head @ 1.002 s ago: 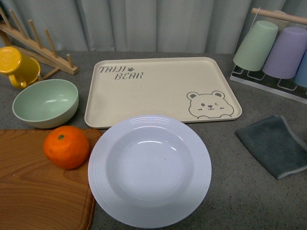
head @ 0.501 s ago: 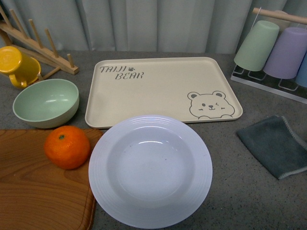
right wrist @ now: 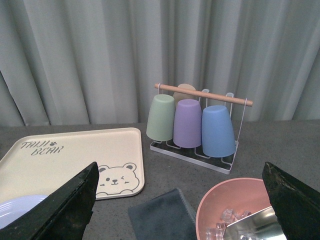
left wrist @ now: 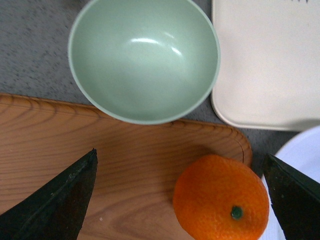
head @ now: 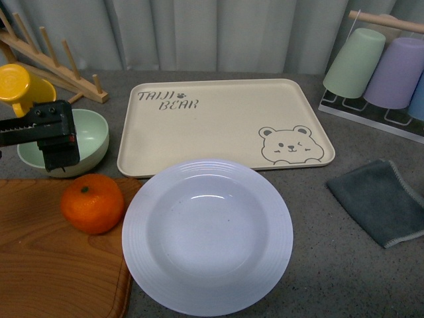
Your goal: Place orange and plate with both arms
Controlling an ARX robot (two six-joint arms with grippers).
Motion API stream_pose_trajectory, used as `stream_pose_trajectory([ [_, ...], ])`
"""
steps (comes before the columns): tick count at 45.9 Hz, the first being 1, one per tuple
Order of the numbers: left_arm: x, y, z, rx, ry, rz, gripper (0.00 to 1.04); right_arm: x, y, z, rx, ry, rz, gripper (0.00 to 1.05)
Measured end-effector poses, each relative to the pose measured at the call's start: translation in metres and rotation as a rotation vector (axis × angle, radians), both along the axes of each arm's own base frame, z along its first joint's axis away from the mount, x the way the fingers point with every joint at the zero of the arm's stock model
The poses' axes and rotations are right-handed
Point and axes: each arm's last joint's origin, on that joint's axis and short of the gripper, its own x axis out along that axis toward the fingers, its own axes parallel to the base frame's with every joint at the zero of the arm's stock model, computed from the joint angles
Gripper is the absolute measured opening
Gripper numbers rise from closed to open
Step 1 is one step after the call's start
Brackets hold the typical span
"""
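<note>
Left gripper (head: 58,142) hangs over the near rim of the green bowl (head: 89,136), toward the left edge of the bench (head: 324,271). Wrist view shows its fingers (left wrist: 55,200) spread wide with nothing gripped; the orange (left wrist: 220,197) lies below between them, closer to one finger, untouched. Right gripper (right wrist: 180,166) is out of the front view; its fingers (right wrist: 65,205) are also wide apart and empty, up over the bench's right side, facing the cup rack (right wrist: 210,96). Orange sits on the wooden board (head: 46,265) at the near-left corner, stem dot up, just beside the plate (head: 207,235). Plate lies flat and empty at the middle of the near edge, left rim over the board's edge, far rim meeting the bear tray (head: 225,122). Grey cloth (head: 377,202) lies near the right edge. Yellow mug (head: 23,89) and wooden rack (head: 59,63) are at the far-left corner.
</note>
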Motion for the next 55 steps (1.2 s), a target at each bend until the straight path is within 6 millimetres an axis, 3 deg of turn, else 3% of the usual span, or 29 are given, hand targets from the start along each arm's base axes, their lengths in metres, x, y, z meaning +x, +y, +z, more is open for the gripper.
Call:
stream_pose_trajectory([
  [20, 0.003, -0.018, -0.020, -0.057, 0.155, -0.147, 0.98, 0.000, 0.000, 0.000, 0.000, 0.000, 0.000, 0.96],
  [45, 0.010, -0.019, -0.039, -0.064, 0.208, -0.180, 0.98, 0.000, 0.000, 0.000, 0.000, 0.000, 0.000, 0.96],
  [48, 0.010, -0.018, -0.039, -0.065, 0.210, -0.178, 0.93, 0.000, 0.000, 0.000, 0.000, 0.000, 0.000, 0.96],
  [51, 0.010, -0.018, -0.040, -0.074, 0.213, -0.183, 0.79, 0.000, 0.000, 0.000, 0.000, 0.000, 0.000, 0.96],
  [55, 0.010, -0.018, -0.040, -0.078, 0.214, -0.186, 0.69, 0.000, 0.000, 0.000, 0.000, 0.000, 0.000, 0.96],
])
